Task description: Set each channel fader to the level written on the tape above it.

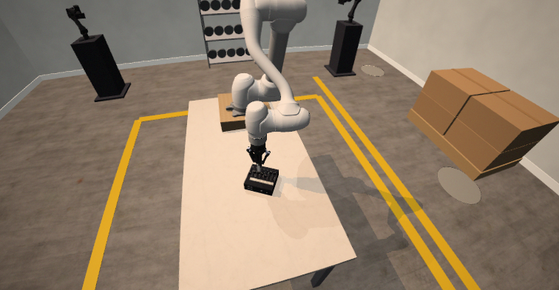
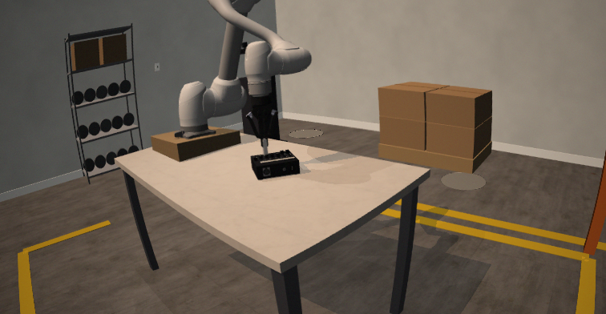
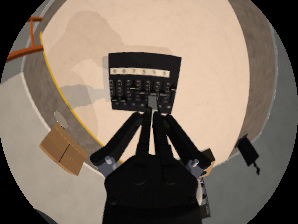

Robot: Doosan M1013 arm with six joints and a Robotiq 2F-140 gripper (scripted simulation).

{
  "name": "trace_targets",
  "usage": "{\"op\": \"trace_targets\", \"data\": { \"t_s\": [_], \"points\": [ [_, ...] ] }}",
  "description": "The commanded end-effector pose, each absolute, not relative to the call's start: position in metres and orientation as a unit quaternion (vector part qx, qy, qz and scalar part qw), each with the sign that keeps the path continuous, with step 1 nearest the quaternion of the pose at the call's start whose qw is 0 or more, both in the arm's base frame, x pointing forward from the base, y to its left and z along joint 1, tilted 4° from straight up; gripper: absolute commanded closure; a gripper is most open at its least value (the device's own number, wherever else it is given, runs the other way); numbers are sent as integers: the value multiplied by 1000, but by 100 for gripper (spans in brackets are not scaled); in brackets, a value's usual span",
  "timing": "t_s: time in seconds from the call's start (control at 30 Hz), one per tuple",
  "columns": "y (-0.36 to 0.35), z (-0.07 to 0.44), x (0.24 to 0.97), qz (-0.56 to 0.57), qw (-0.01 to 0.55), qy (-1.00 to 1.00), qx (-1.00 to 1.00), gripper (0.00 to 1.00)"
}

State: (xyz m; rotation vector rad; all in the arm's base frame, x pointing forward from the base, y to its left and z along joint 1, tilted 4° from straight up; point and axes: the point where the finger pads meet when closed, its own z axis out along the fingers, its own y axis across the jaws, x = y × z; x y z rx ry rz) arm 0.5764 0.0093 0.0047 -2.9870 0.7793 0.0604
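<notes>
The black lighting desk (image 1: pixel 261 180) stands on its feet near the middle of the pale table (image 1: pixel 250 206). It also shows in the exterior view (image 2: pixel 274 164) and in the wrist view (image 3: pixel 144 80). A pale tape strip (image 3: pixel 143 71) runs across the desk above a row of several small faders; the written levels are too small to read. My gripper (image 1: pixel 257 167) is shut, fingertips together, pointing straight down. Its tips rest on the fader rows near the desk's left rear end in the exterior view (image 2: pixel 264 147). In the wrist view the tips (image 3: pixel 153 104) reach past the desk's near edge onto the faders, right of centre.
The arm's wooden base block (image 2: pixel 195 142) sits at the table's rear end. Stacked cardboard boxes (image 1: pixel 480 115) stand on the floor to the right. A shelf rack (image 2: pixel 103 99) and two black pedestals with cameras (image 1: pixel 99 66) stand by the walls.
</notes>
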Motion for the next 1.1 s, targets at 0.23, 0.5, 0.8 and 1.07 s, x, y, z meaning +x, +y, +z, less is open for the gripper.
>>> {"op": "trace_targets", "data": {
  "t_s": [0.23, 0.5, 0.8, 1.07],
  "points": [
    [10, 5, 574, 19, 27, 252, -967, 100],
    [12, 5, 571, 19, 27, 252, -967, 100],
    [12, 8, 571, 19, 27, 252, -967, 100],
    [11, 28, 572, 19, 27, 252, -967, 100]
  ]
}}
